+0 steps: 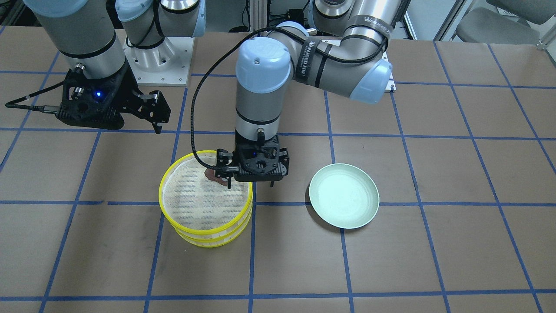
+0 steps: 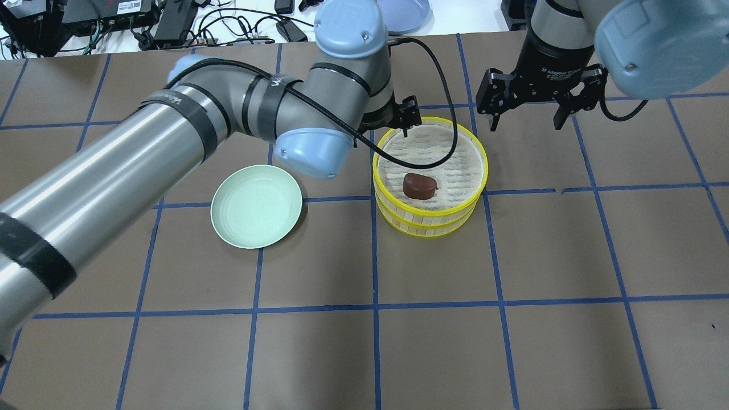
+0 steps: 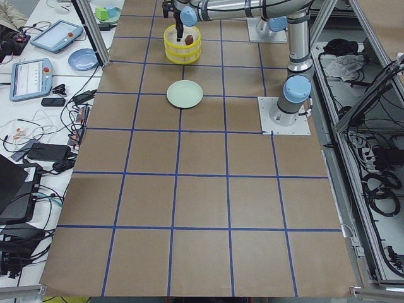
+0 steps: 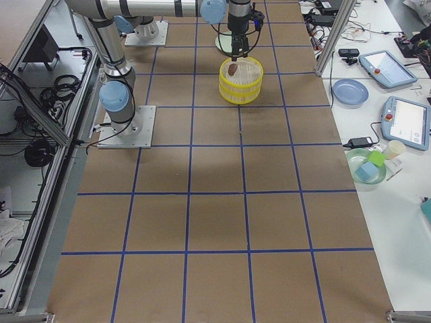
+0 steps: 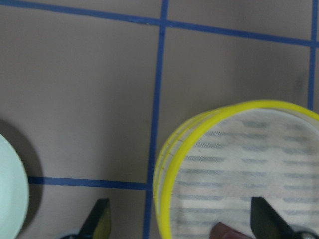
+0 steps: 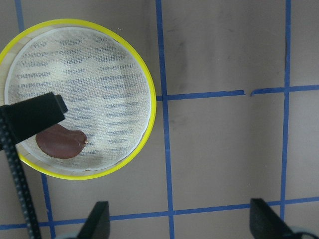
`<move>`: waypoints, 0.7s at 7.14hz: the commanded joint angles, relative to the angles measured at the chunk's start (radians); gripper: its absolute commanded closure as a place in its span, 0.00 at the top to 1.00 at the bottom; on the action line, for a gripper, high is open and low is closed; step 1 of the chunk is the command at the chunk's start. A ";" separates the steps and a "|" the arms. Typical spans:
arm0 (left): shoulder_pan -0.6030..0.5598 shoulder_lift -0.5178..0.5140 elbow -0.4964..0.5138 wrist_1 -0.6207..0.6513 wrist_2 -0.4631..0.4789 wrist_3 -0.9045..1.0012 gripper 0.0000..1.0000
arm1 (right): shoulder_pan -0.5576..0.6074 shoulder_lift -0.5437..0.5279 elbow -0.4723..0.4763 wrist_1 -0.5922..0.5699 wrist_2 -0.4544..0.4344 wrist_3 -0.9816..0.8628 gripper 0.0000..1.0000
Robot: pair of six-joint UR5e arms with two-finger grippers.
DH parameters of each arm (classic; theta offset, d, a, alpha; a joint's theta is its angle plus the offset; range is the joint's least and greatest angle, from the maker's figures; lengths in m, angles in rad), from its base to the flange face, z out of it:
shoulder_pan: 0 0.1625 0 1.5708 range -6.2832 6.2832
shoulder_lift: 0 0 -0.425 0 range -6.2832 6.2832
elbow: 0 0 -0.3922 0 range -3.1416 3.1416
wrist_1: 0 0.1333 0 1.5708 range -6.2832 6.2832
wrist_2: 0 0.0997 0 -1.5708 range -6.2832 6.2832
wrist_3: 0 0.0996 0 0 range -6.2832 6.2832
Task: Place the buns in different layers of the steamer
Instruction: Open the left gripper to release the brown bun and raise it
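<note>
The steamer is a stack of yellow-rimmed trays with mesh floors in mid table. The reddish-brown bun lies in the top layer, also in the right wrist view. The cream-white bun is hidden or out of view. My left gripper is open and empty, low over the steamer's rim on the plate side, one finger over the mesh close to the brown bun, the other outside the rim. My right gripper is open and empty, raised above the table beside the steamer's far right.
A pale green round plate sits empty on the table right of the steamer in the front view. The left arm's black cable loops over the steamer. The brown table carries a blue tape grid.
</note>
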 commanded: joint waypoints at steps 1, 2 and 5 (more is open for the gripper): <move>0.112 0.102 0.003 -0.179 0.017 0.157 1.00 | -0.001 0.005 0.002 -0.022 -0.007 -0.001 1.00; 0.154 0.156 0.005 -0.224 0.018 0.225 1.00 | 0.001 0.001 0.002 -0.022 0.001 -0.001 1.00; 0.332 0.300 0.011 -0.388 0.015 0.415 1.00 | 0.001 0.000 -0.003 -0.141 0.006 -0.004 1.00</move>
